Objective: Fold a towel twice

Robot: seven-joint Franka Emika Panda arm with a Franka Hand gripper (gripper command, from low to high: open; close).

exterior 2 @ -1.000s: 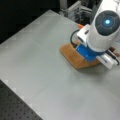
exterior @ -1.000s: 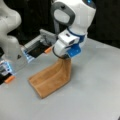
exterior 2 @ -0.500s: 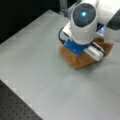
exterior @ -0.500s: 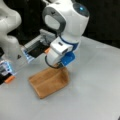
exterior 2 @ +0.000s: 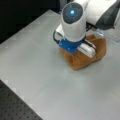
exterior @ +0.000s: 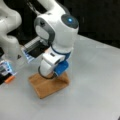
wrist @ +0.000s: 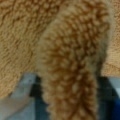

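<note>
The orange-brown towel (exterior: 48, 86) lies on the grey table (exterior: 95, 82) as a compact folded block, seen in both front views, with its far side bunched up (exterior 2: 83, 60). My gripper (exterior: 51, 75) sits low, right over the towel's far edge, and the white-and-blue wrist head hides most of the fingers. In the wrist view a thick fold of terry towel (wrist: 72, 62) runs down between the fingers of the gripper (wrist: 70, 105), which is shut on it. More towel fills the background there.
A second white arm base (exterior: 10, 32) stands at a front view's left, with a blue-lit box (exterior: 27, 53) and a small orange item (exterior: 9, 79) beside it. Black perforated board (exterior 2: 15, 107) borders the table at a front view's bottom left.
The gripper has travelled left and down with the towel's edge in it. The raised flap has come over, and the towel now looks shorter and folded.
</note>
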